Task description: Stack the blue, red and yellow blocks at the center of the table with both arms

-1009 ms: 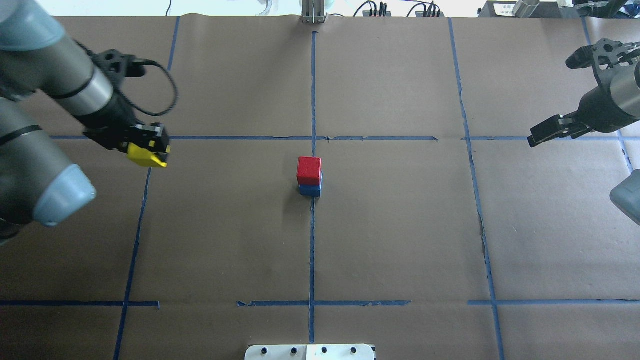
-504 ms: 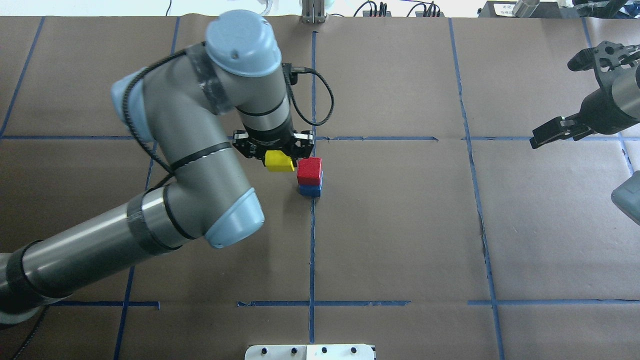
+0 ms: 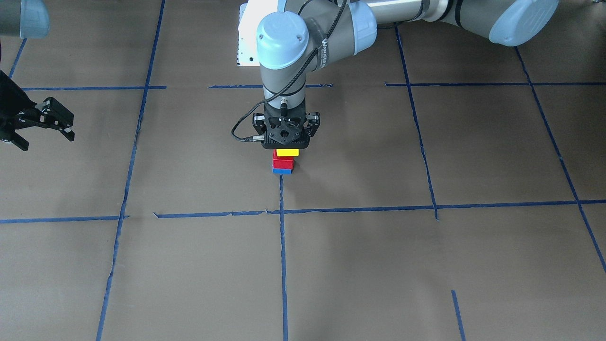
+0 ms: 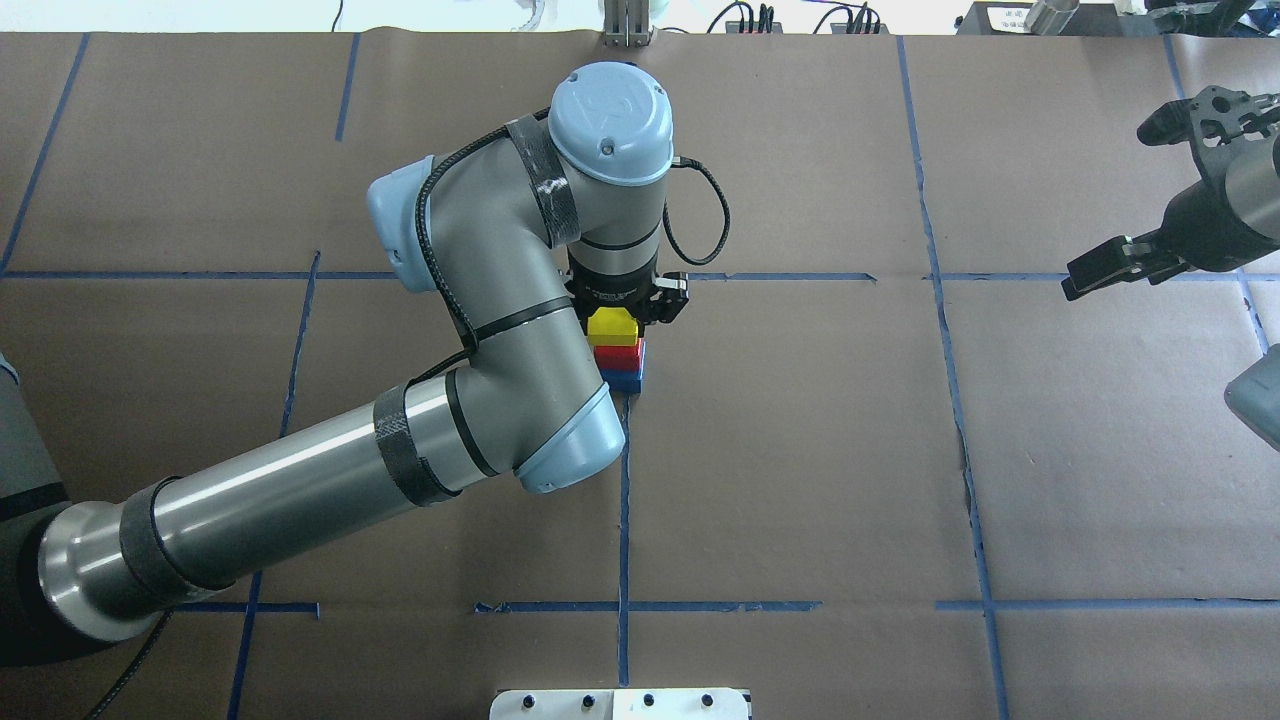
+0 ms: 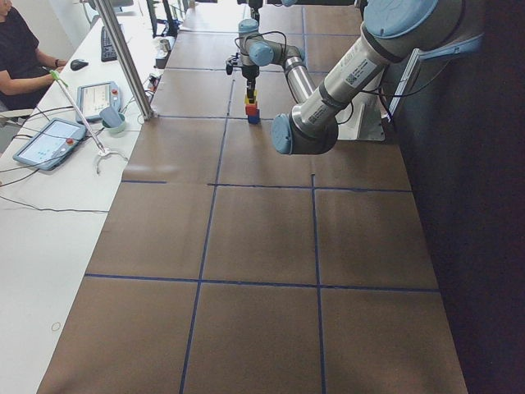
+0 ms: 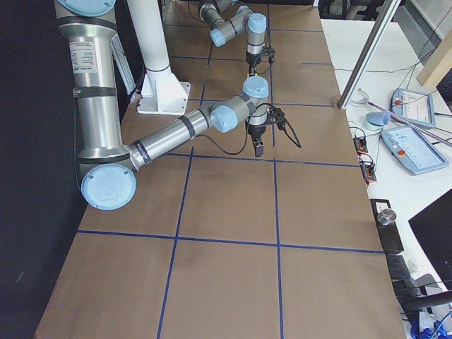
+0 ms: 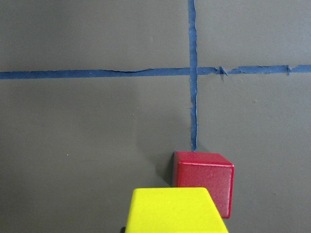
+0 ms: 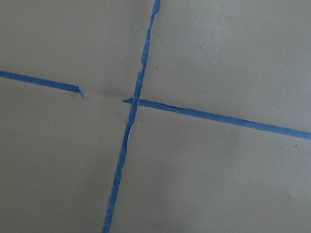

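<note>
A red block [image 4: 618,355] sits on a blue block [image 4: 623,381] at the table's centre, just short of where the blue tape lines cross. My left gripper [image 4: 615,318] is shut on a yellow block [image 4: 612,326] and holds it right over the red block, shifted a little to one side. I cannot tell whether the two touch. The front view shows the yellow block [image 3: 288,152] over the red block [image 3: 282,164] and the blue block [image 3: 282,171]. The left wrist view shows the yellow block [image 7: 172,211] beside the red block [image 7: 204,177]. My right gripper [image 3: 71,127] is open and empty at the far right.
Brown paper with a blue tape grid [image 4: 625,500] covers the table. A white base plate [image 4: 620,703] sits at the near edge. My left arm's elbow [image 4: 560,440] hangs over the area left of the stack. An operator [image 5: 16,49] and tablets are beside the table.
My left arm has swung from the far left to the centre with the yellow block, which now sits over the red block. The right arm has barely moved.
</note>
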